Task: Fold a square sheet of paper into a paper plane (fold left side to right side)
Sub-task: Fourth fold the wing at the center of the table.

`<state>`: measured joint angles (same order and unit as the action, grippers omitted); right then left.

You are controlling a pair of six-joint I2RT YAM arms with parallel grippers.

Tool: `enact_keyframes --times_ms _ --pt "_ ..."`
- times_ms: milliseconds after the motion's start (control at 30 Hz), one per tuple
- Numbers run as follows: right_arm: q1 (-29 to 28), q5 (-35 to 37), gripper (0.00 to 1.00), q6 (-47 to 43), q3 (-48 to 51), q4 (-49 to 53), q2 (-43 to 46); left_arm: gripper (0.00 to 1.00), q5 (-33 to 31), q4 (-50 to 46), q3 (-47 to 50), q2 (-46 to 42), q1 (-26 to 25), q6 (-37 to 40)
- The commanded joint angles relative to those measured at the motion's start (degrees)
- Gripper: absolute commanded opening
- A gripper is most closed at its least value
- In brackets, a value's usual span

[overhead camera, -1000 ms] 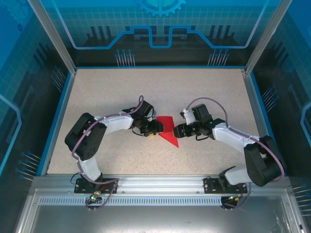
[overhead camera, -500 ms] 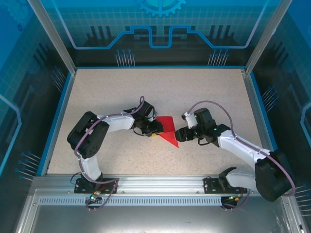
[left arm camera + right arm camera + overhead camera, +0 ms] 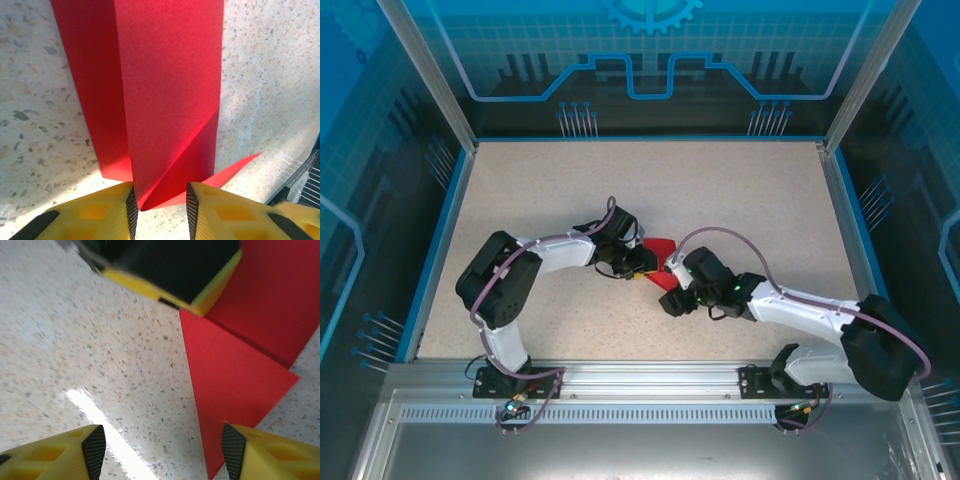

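Speckled tabletop [image 3: 550, 200] carried the partly folded red paper [image 3: 170, 90] mid-surface, our left hand [image 3: 160, 200] parted at its folded corner, our right hand [image 3: 160, 445] spread beside it, and we judged most folds yet to come.

bright red paper [image 3: 170, 100], yellow black-padded left gripper [image 3: 160, 207], speckled beige table [image 3: 570, 190]

The square sheet of paper [image 3: 170, 100] is thin red paper, matt, with a faint grain. The table [image 3: 570, 190] is a speckled, stone-like material, and its smooth top shows a streak of glare. The fingers [image 3: 225, 212] of the left gripper [image 3: 160, 207] and right gripper [image 3: 162, 452] are yellow plastic with black ribbed pads [image 3: 131, 210]; the arm shells [image 3: 800, 305] are smooth white plastic and the rail [image 3: 650, 385] is dull bare metal.
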<state>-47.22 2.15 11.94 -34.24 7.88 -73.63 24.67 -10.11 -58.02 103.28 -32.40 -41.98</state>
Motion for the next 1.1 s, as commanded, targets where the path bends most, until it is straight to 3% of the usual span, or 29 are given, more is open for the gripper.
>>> enact_keyframes --times_ms 0,200,667,1067 --pt "-2.3 7.5 0.66 -2.2 -2.7 -2.2 -3.6 0.34 2.3 0.5 -1.3 -2.3 0.1 -1.6" --pt "-3.0 10.5 0.65 -2.6 -4.4 -3.3 -8.3 0.34 3.2 0.9 -2.0 -2.4 0.1 -2.7" --pt "-3.1 14.1 0.53 -2.7 -5.8 -4.1 -13.5 0.34 3.7 1.0 -3.3 -2.6 0.0 -4.7" --pt "-3.0 14.0 0.29 -1.5 -5.3 -3.4 -15.1 0.34 2.7 -0.4 -3.2 -3.6 0.1 -4.0"
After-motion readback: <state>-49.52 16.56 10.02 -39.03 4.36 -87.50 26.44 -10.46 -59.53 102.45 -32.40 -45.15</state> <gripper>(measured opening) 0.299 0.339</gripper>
